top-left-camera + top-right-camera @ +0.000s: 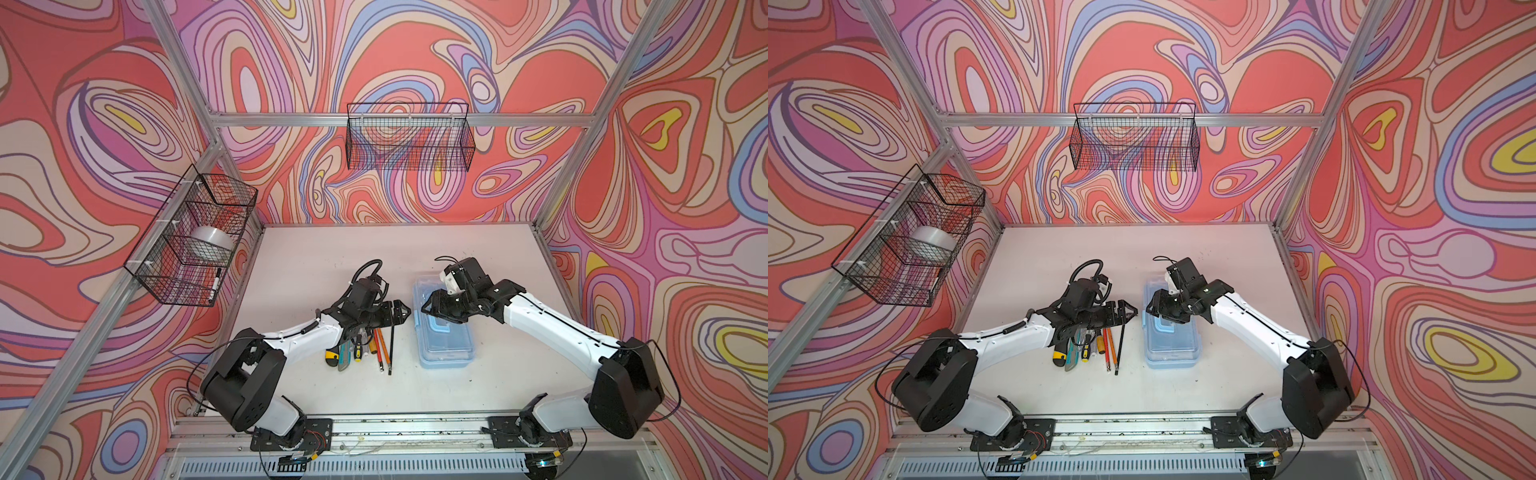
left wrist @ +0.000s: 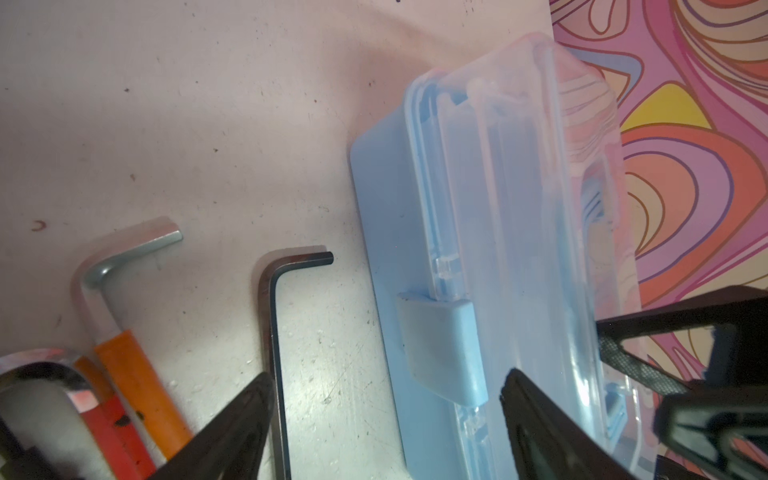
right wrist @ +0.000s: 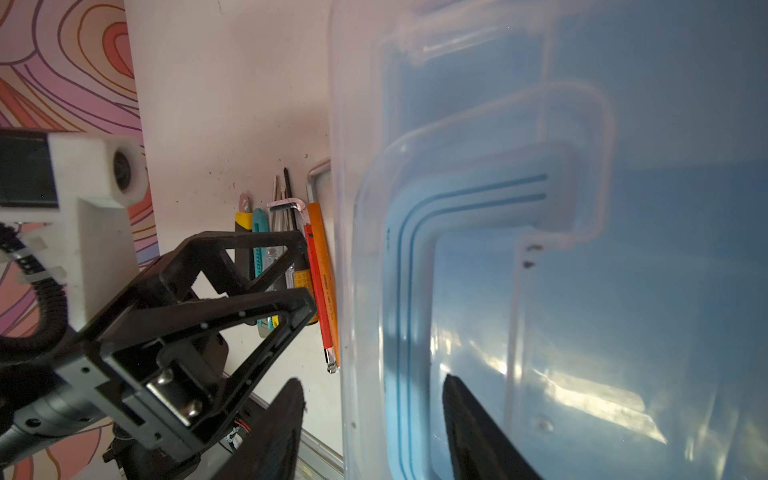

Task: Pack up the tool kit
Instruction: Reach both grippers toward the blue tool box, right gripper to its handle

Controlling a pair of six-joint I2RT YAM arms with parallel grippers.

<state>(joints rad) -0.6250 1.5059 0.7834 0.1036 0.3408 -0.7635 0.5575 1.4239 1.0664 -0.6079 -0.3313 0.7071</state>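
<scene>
Both top views: case (image 1: 442,328) sits shut on bench (image 1: 332,257), tools (image 1: 361,345) heaped just beside it, none packed. Your left hand (image 1: 405,311) and right hand (image 1: 426,305) meet at case's long edge, likely to free lid.
Left wrist: left hand spread wide, latch (image 2: 440,345) between fingers, nothing gripped.
Right wrist: right hand apart, straddling lid rim by handle (image 3: 415,249); gap at wall, so no clamp.
</scene>
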